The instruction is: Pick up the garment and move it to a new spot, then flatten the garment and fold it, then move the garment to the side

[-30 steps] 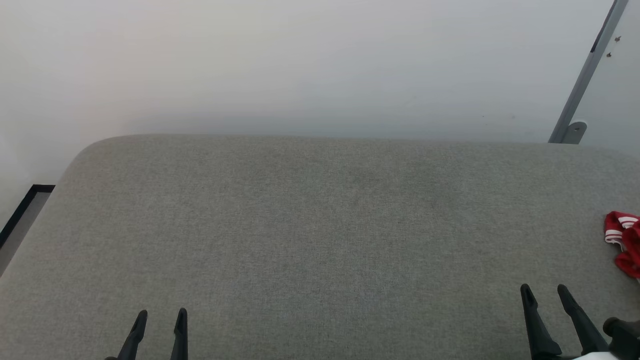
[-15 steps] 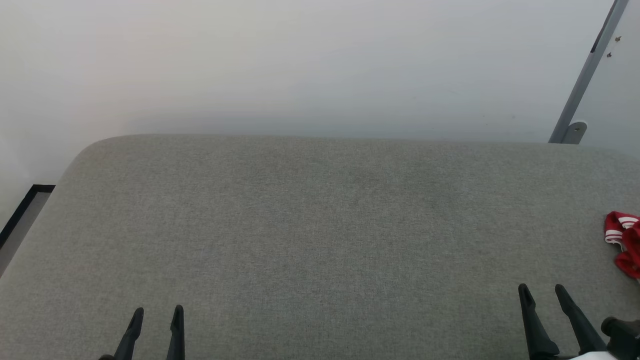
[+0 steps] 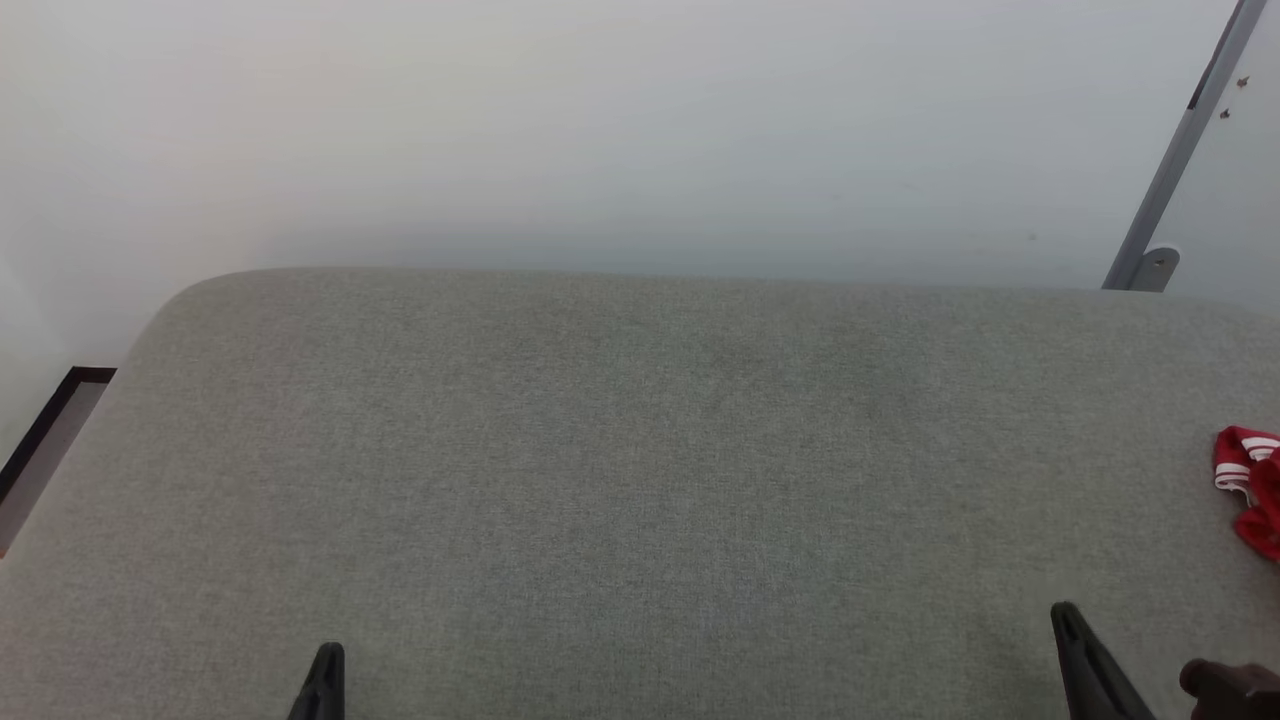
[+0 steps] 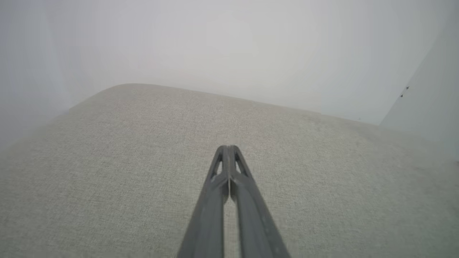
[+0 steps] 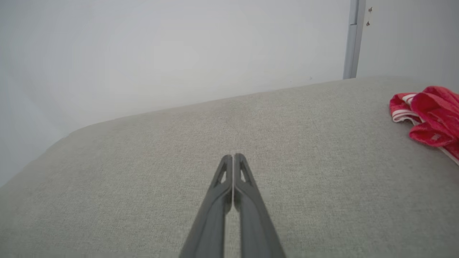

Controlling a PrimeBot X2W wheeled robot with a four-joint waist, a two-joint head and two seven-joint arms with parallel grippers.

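Note:
The garment (image 3: 1250, 485) is a crumpled heap of red fabric with red-and-white striped trim, lying at the far right edge of the grey fabric surface (image 3: 640, 450); in the right wrist view the garment (image 5: 428, 116) sits at the right edge. My left gripper (image 3: 328, 655) is at the lower left of the head view, shut with nothing in it, and its fingers meet at the tips in the left wrist view (image 4: 228, 147). My right gripper (image 3: 1065, 612) is at the lower right, short of the garment and to its left, also shut and empty (image 5: 233, 156).
A pale wall (image 3: 640, 130) rises behind the rounded far edge of the surface. A grey metal rail (image 3: 1180, 150) slants down at the upper right. A dark-edged strip (image 3: 50, 440) shows past the surface's left edge.
Both grippers have shut from open. Both have drawn back toward the bottom edge of the head view. The garment has not moved.

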